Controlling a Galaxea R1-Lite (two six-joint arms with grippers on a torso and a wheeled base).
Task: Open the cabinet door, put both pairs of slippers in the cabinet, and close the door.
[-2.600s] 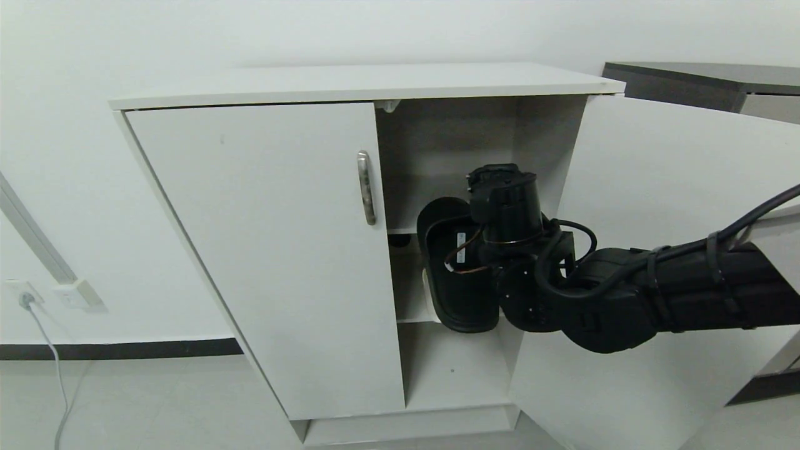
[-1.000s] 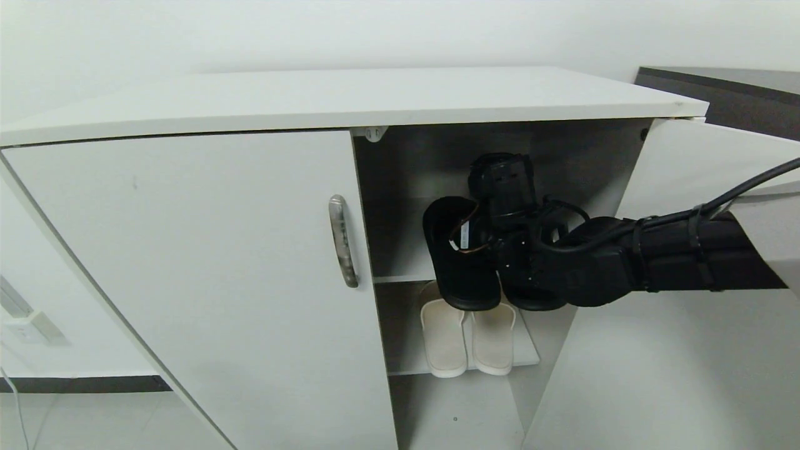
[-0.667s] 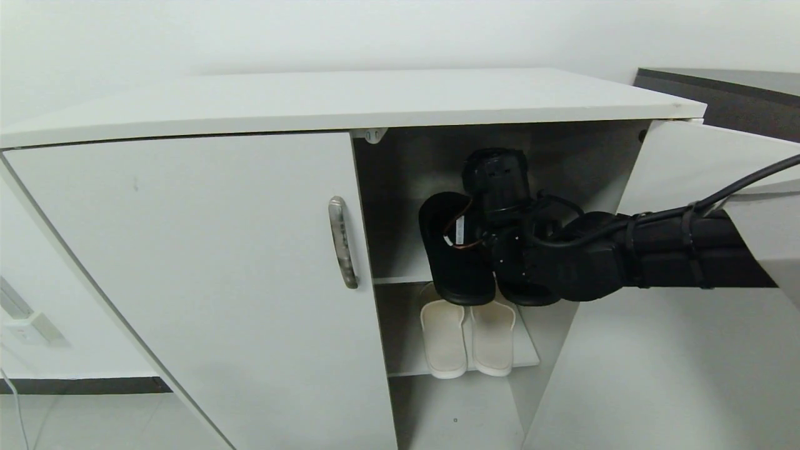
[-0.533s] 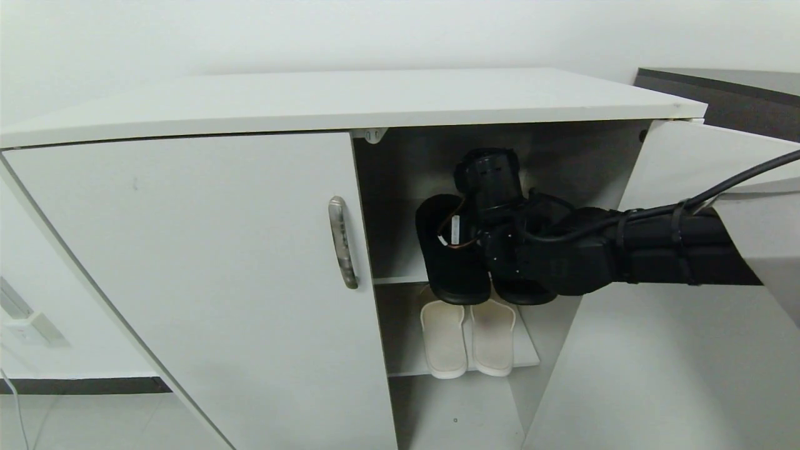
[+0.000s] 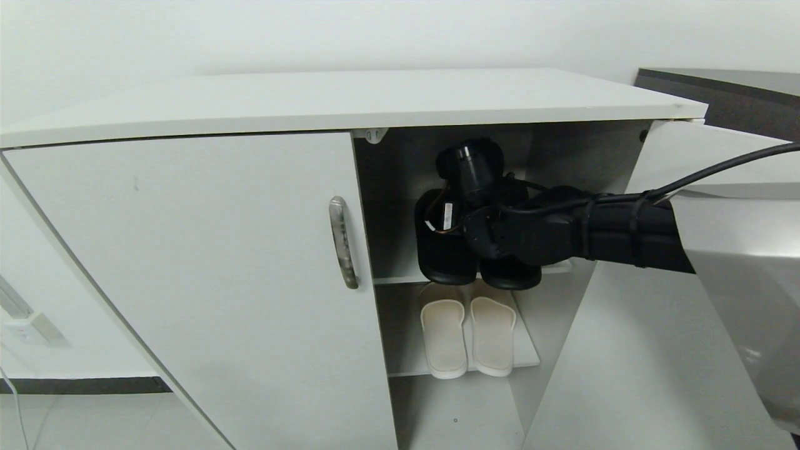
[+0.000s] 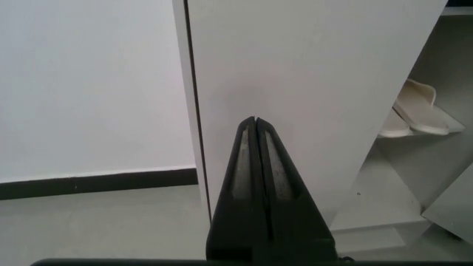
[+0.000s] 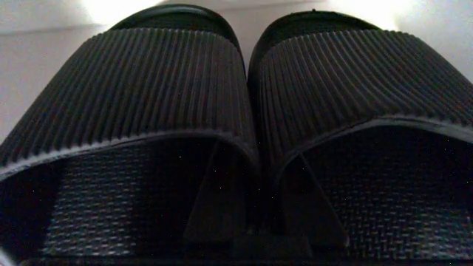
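The white cabinet (image 5: 350, 100) has its right door (image 5: 631, 350) swung open and its left door (image 5: 206, 275) closed. My right arm (image 5: 562, 234) reaches into the upper compartment with the pair of black slippers (image 5: 445, 256). Their heels hang just over the front edge of the upper shelf (image 5: 397, 279). In the right wrist view my right gripper (image 7: 255, 174) is shut on the ribbed straps of the black slippers (image 7: 177, 89) where the two meet. A pair of white slippers (image 5: 469, 334) lies side by side on the middle shelf. My left gripper (image 6: 255, 122) is shut and empty, low in front of the closed door.
A metal handle (image 5: 340, 240) runs down the closed left door's edge. The bottom compartment (image 5: 453, 406) holds nothing. A dark-topped grey unit (image 5: 719, 94) stands to the right behind the open door. A wall socket (image 5: 28, 328) sits low on the left wall.
The camera came closer to the cabinet after the oldest frame. In the last second my right arm carried the black slippers deeper onto the upper shelf.
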